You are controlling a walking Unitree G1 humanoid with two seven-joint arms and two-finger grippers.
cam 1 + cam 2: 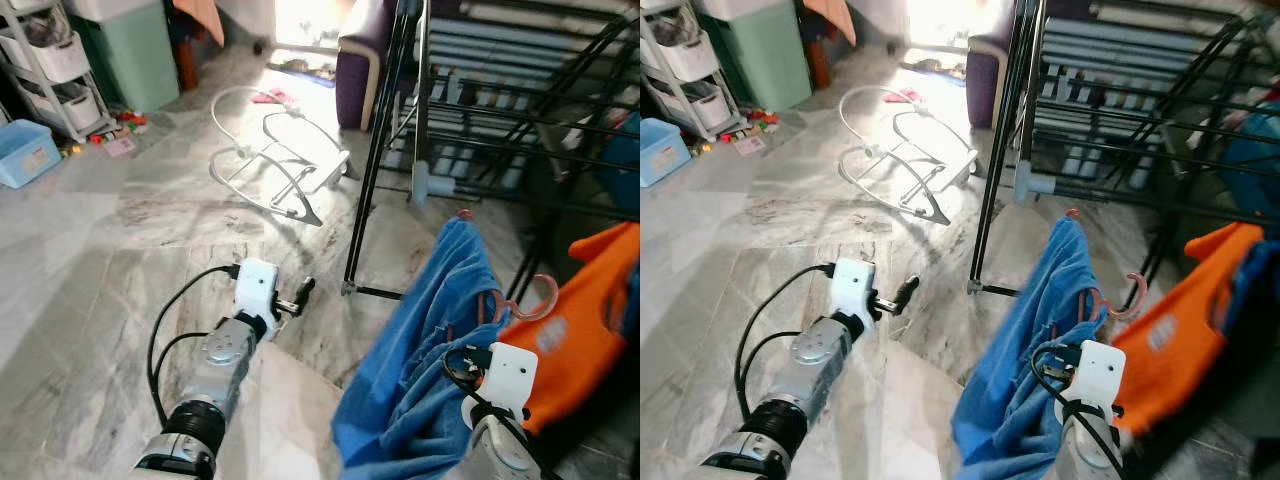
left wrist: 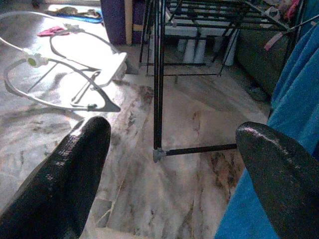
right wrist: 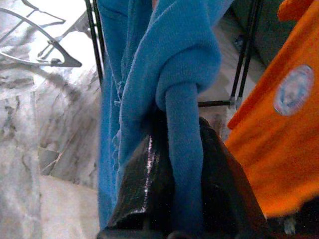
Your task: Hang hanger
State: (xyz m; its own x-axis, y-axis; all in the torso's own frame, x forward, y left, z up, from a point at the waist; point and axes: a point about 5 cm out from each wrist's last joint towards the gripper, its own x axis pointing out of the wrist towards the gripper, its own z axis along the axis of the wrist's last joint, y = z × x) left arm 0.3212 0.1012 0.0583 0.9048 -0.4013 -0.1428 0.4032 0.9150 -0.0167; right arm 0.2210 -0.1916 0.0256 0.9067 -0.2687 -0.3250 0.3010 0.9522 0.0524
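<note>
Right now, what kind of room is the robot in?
Probably a home laundry corner: a black drying rack stands on a marble floor, with a white baby-bouncer frame and toys nearby.

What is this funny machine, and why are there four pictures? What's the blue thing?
It's a walking robot with two silver arms, each ending in a black two-fingered pincer. Two pictures come from cameras in its head, looking down at the marble floor. The other two come from cameras on its wrists. The left pincer is open and empty, held out over the floor. The right pincer is squeezed shut on a blue cloth. Ahead stands a black drying rack, and an orange shirt hangs beside the cloth.
</note>
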